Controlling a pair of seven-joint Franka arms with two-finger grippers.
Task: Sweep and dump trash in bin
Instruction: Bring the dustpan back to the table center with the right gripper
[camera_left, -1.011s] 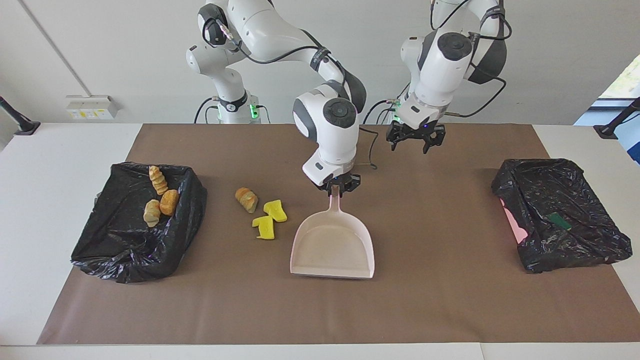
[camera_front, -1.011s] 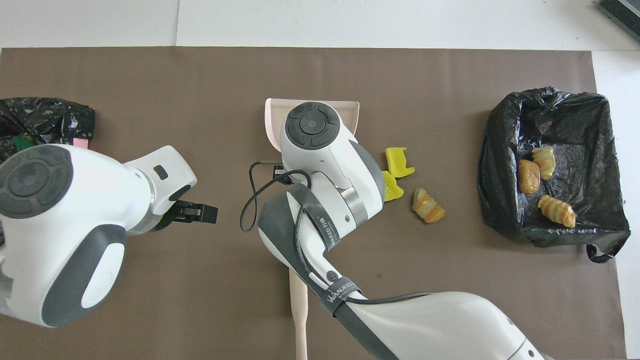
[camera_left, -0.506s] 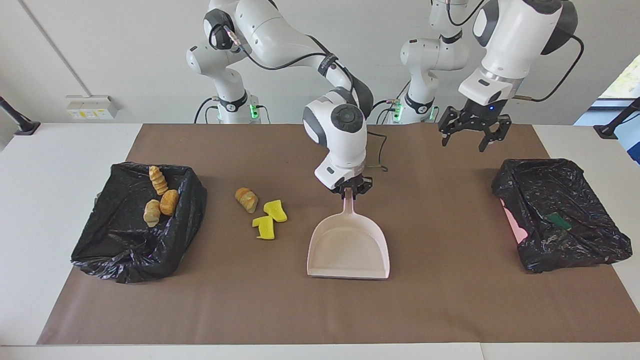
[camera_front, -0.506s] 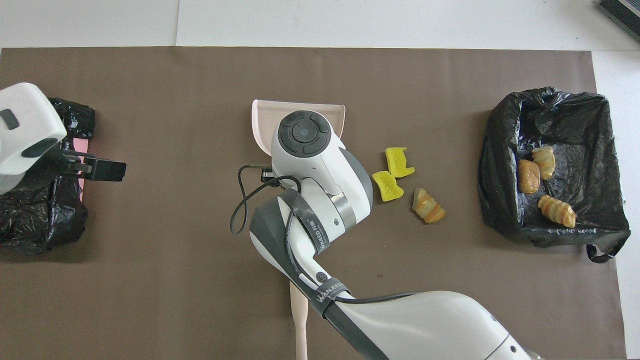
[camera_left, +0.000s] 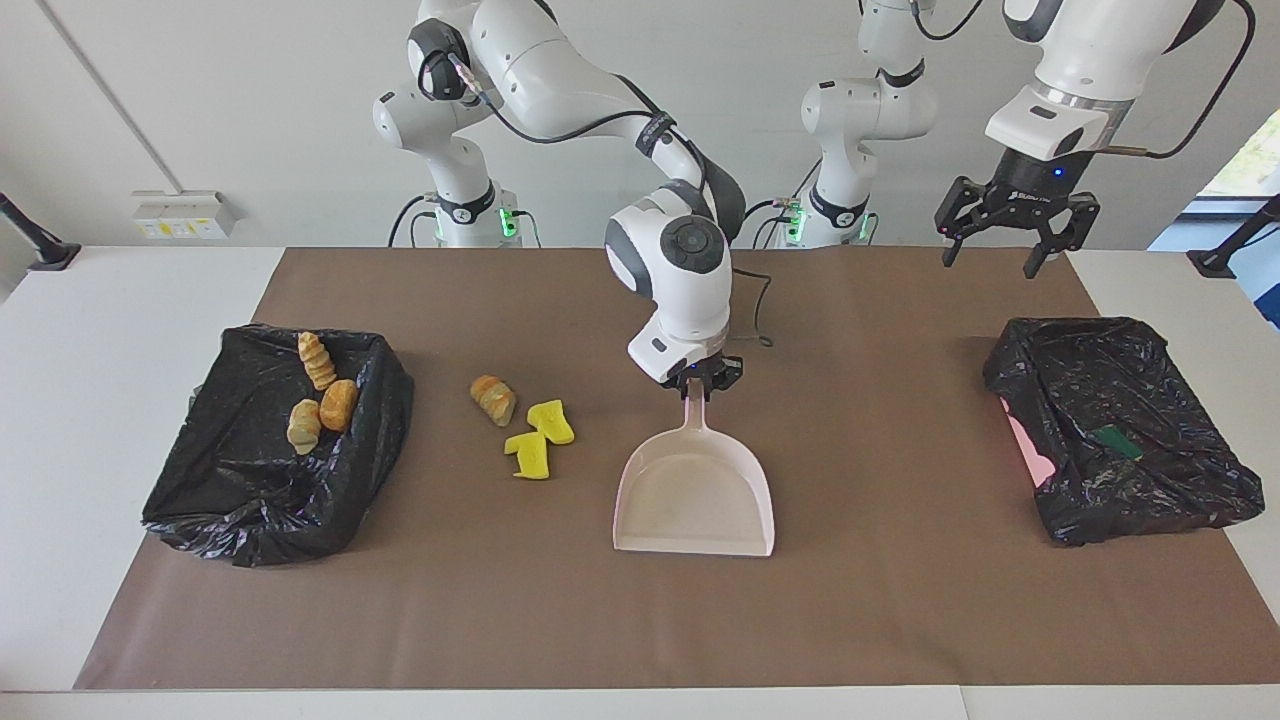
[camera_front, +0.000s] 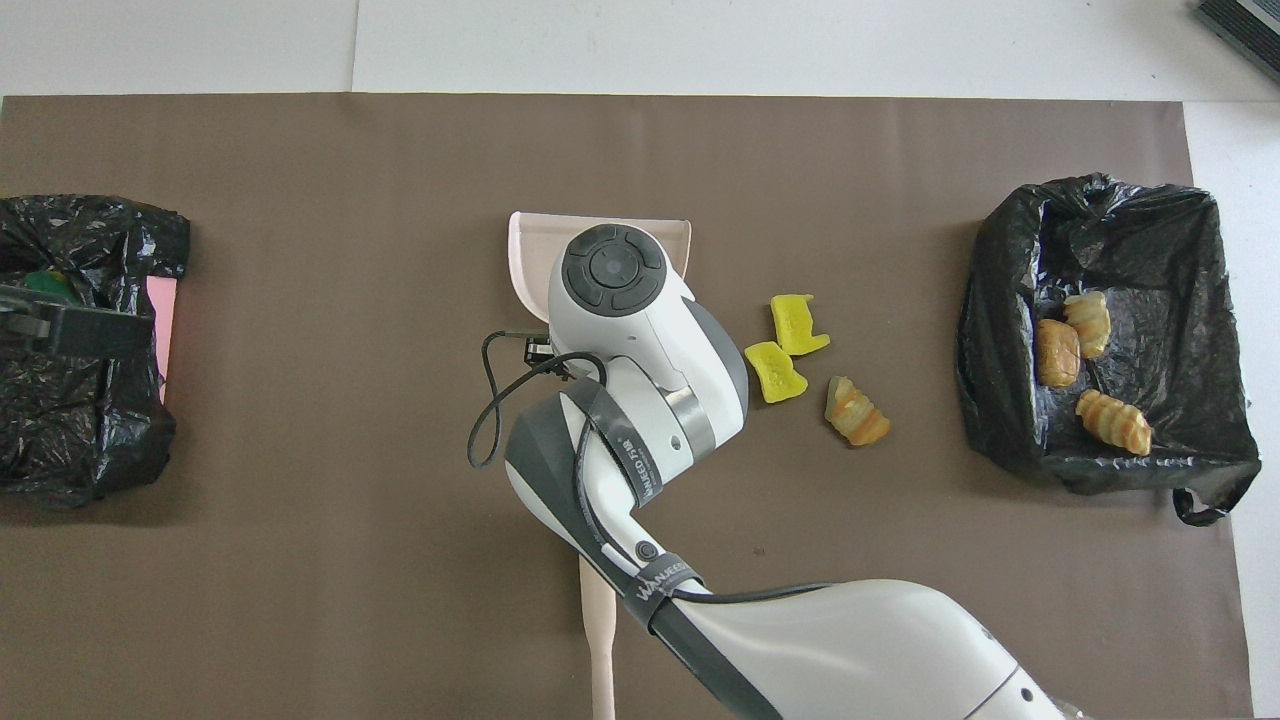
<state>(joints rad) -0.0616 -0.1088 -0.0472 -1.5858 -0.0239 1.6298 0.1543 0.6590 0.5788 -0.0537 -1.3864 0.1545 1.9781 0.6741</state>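
**Facing view**
- Right gripper (camera_left: 700, 384): down at the tip of the dustpan (camera_left: 695, 500) handle. Whether it clamps the handle or has let go, I cannot tell.
- Left gripper (camera_left: 1008, 232): raised, jaws spread wide, holding nothing, at the left arm's end of the table.
- Trash, binned: three golden-brown lumps (camera_left: 320, 395) in the black-lined bin (camera_left: 230, 520) at the right arm's end.
- Trash, loose: one golden-brown lump (camera_left: 493, 399) and two yellow chunks (camera_left: 551, 421) on the mat (camera_left: 900, 620), between the bin and the dustpan.
- Step, judged: about half done, with the dustpan lying flat between loads.
- Next, judged: the dustpan mouth must turn toward the loose three, and something must sweep them in.

**Overhead view**
- Dustpan axis: runs toward and away from the robots, mouth pointing away, handle toward them. A side wall faces the loose trash.
- Loose lump axis: slantwise, with one end farther out toward the dustpan and the other nearer the robots toward the bin.
- Yellow chunks: stubby, with no clear axis.
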